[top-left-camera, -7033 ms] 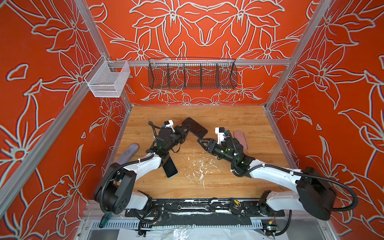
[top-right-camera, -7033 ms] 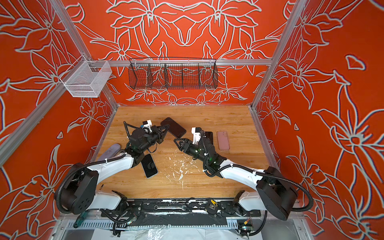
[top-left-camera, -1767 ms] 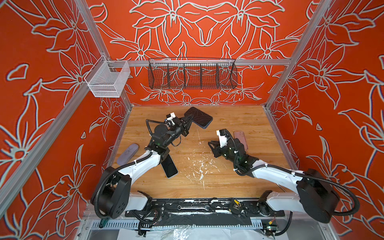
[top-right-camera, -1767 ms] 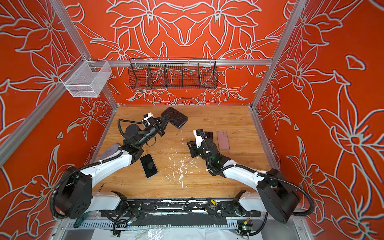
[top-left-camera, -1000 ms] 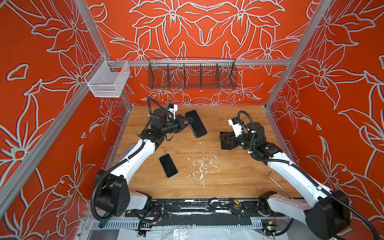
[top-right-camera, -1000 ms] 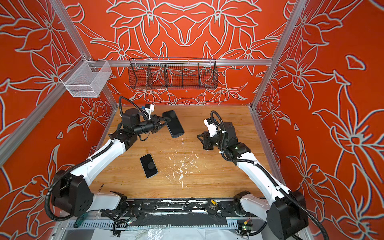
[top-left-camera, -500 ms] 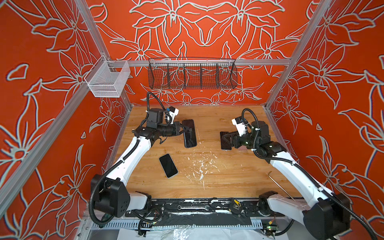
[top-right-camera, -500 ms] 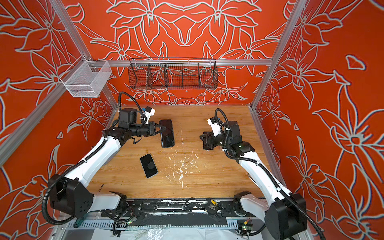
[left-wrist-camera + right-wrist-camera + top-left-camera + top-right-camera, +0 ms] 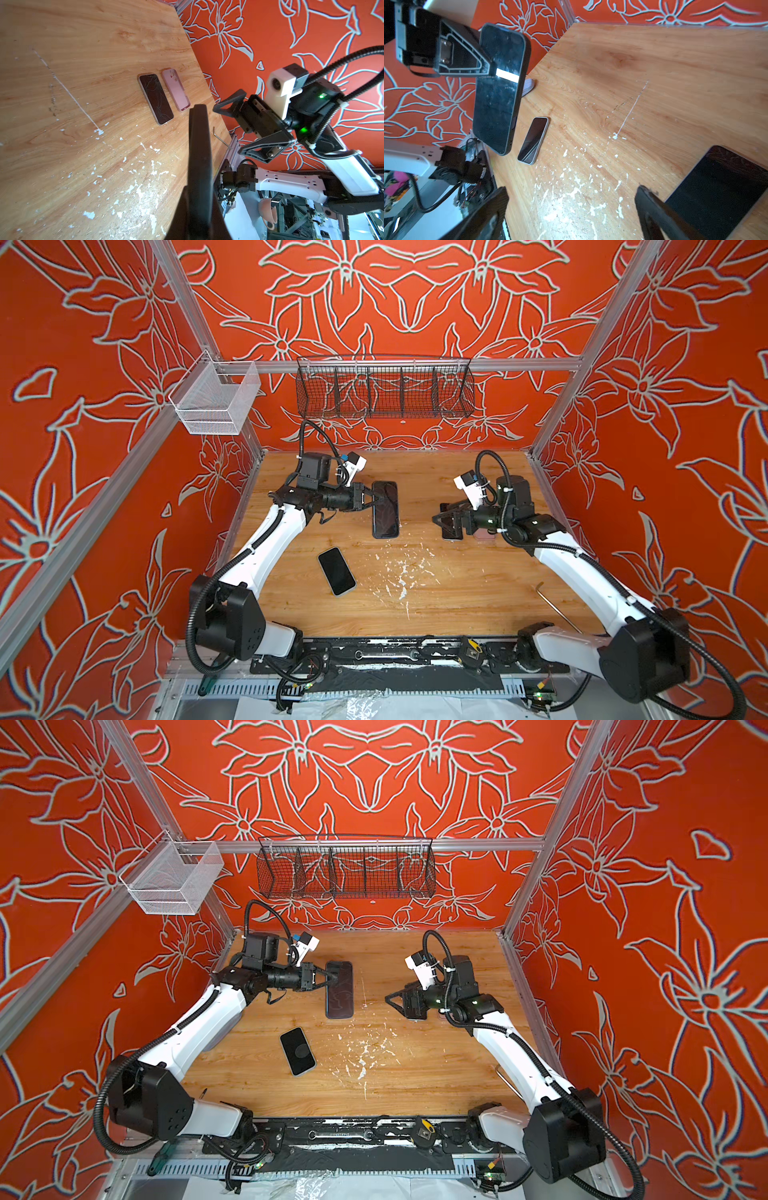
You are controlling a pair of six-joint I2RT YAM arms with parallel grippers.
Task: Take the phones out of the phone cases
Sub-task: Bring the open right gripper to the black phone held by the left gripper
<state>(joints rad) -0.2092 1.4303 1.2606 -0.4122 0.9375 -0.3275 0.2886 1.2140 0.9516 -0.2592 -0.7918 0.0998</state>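
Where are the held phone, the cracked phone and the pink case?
held phone [image 9: 386, 518]: in a top view, middle of its dark screen.
cracked phone [image 9: 155, 98]: left wrist view, middle of its cracked glass.
pink case [image 9: 176, 92]: left wrist view, middle of its flat face.

A robotics lab cell: aluminium framing [image 9: 415, 364] carrying orange floral panels [image 9: 415, 290], a left arm [image 9: 270, 543] and right arm [image 9: 582, 568] mounted at the wooden tabletop's [image 9: 457, 597] near edge, wire baskets [image 9: 384, 389] hung at the back.
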